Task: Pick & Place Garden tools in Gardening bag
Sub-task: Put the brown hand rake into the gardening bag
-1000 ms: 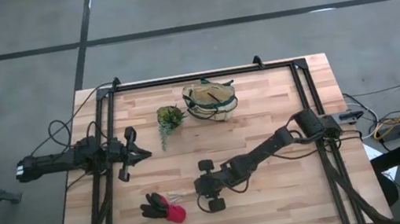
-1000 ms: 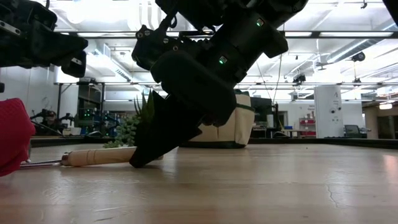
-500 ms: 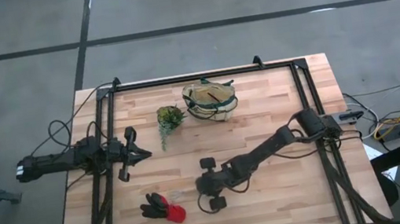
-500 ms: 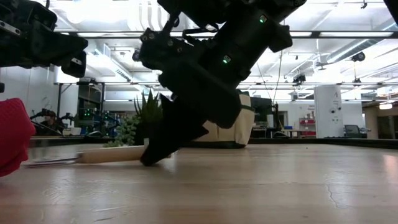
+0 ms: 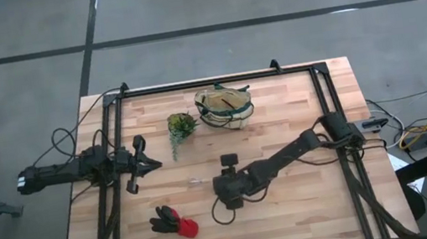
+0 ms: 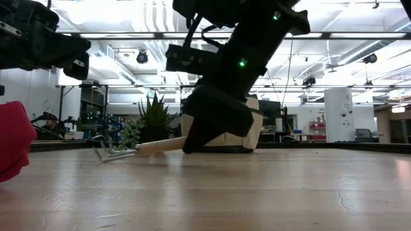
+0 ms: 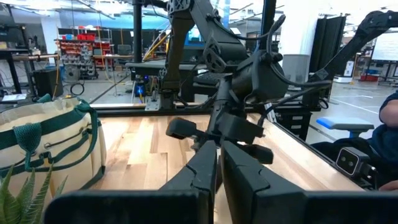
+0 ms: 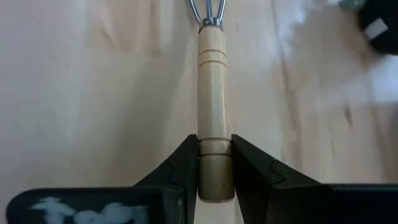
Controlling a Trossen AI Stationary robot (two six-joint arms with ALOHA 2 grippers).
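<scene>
**Q:** High view first: what lay on the table, largest things down?

**A:** The pale wood-plank table (image 5: 311, 206) filled the middle. The right arm reached across it, its right gripper (image 8: 214, 163) clamped on the butt end of a wooden-handled hand tool (image 8: 211, 93). The left arm waited at the left edge, its left gripper (image 5: 148, 165) with fingers pressed together. A round tan fabric gardening bag (image 5: 224, 106) with dark green trim sat near the far edge, a small potted plant (image 5: 181, 125) beside it. Black-and-red gloves (image 5: 174, 222) lay near the front.

**Q:** What had changed from a second earlier?

**A:** The right gripper had moved away from the gloves toward the table's middle, and it had lifted. In the low view the tool (image 6: 138, 149) hung off the wood, tilted, its metal prongs lowest.

**Q:** And the tool's make?

**A:** A smooth, light, turned-wood handle with scored rings, ending in thin bright wire tines.
</scene>
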